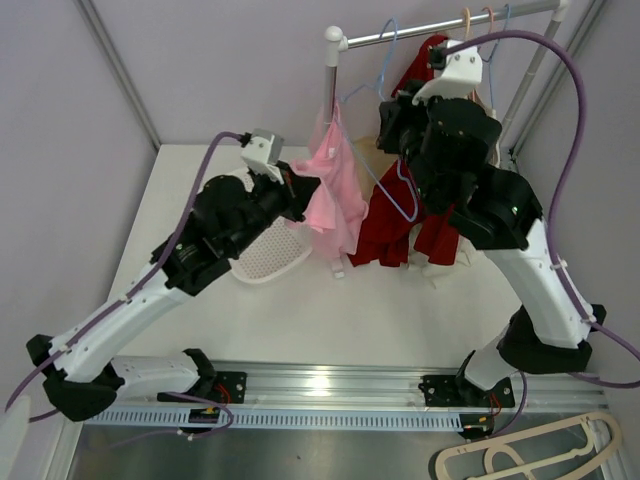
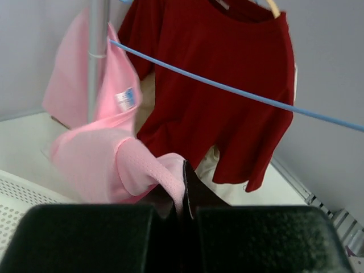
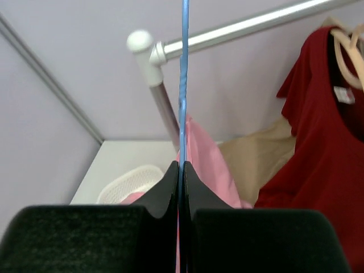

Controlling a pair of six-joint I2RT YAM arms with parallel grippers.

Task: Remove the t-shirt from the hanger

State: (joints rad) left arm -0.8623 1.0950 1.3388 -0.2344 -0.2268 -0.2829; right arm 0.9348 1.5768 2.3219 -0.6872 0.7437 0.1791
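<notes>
Our left end effector (image 2: pixel 183 183) is clamped on a fold of the pink t-shirt (image 2: pixel 94 156). The pinch is small, so a hard pull could let the cloth slide out. Our right end effector (image 3: pixel 182 170) is closed on the thin blue hanger (image 3: pixel 183 85), and the wire may twist or slip between the pads if the shirt drags on it.

The t-shirt hangs bunched beside the rack post (image 2: pixel 98 62), with the hanger wire crossing its top. It may be hooked over the hanger's end, though we cannot tell from here. If so, pulling sideways could stretch the neck or pull the hanger out of our right grip. The wire also runs across the red shirt (image 2: pixel 222 85) and could snag it.
</notes>
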